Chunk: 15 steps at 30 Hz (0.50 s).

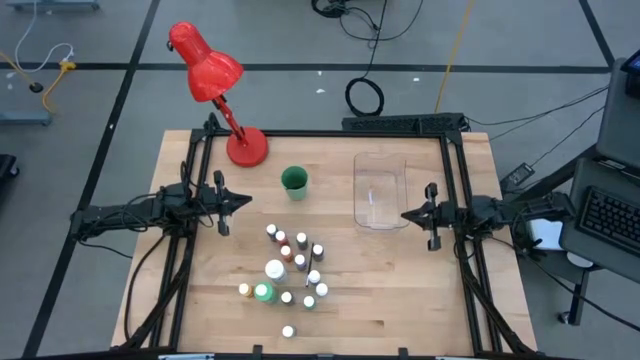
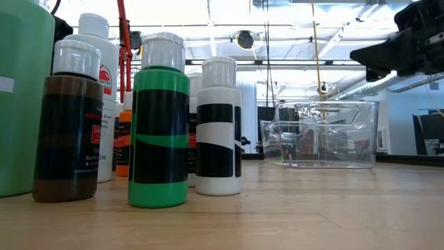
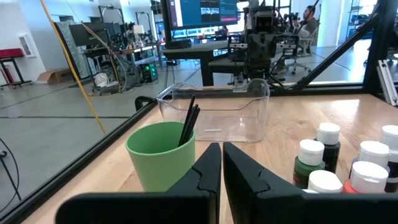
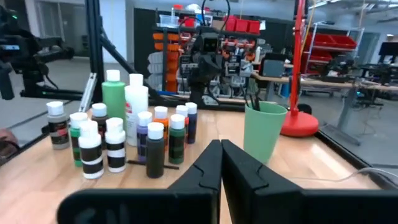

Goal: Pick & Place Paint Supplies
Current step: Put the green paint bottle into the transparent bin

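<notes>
We see the paint bottles point(image 1: 290, 268) clustered mid-table, apart from the empty clear tray point(image 1: 381, 190), brushes point(image 3: 188, 122) in the green cup point(image 1: 294, 181); left gripper point(image 1: 226, 203) and right gripper point(image 1: 420, 215) pinched closed, holding nothing. We judge sorting barely begun.

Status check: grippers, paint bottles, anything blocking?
Left gripper and right gripper shut, empty, at table sides. Paint bottles clustered, untouched. Green cup holds brushes; clear tray empty. Nothing blocking.

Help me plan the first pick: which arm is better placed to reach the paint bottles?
Neither clearly. The bottle cluster sits about midway; left claw and right claw both wait shut at the table's sides. The left looks marginally nearer.
</notes>
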Each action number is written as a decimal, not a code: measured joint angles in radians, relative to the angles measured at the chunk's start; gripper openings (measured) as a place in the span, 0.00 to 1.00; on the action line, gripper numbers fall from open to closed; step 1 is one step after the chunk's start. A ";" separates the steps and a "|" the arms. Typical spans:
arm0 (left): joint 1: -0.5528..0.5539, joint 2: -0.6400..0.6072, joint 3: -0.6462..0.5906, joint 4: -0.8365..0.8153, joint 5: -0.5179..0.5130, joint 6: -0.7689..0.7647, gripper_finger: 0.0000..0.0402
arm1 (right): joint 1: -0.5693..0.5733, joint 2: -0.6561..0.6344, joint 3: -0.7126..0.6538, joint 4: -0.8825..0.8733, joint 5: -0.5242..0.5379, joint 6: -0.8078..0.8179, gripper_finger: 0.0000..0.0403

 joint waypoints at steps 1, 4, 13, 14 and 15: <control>0.000 0.000 0.000 0.000 0.000 0.000 0.05 | 0.005 0.007 0.000 0.006 0.009 -0.003 0.00; 0.000 0.000 0.000 0.000 0.000 0.000 0.05 | 0.018 0.024 0.000 0.023 0.010 -0.005 0.00; 0.000 0.000 0.000 0.000 0.000 0.000 0.05 | 0.037 0.038 -0.002 0.037 0.091 -0.007 0.00; 0.000 0.000 0.000 0.000 0.000 0.000 0.05 | 0.037 0.040 -0.002 0.038 0.093 -0.009 0.00; 0.000 0.000 0.000 0.000 0.000 0.000 0.05 | 0.037 0.040 -0.002 0.038 0.092 -0.008 0.00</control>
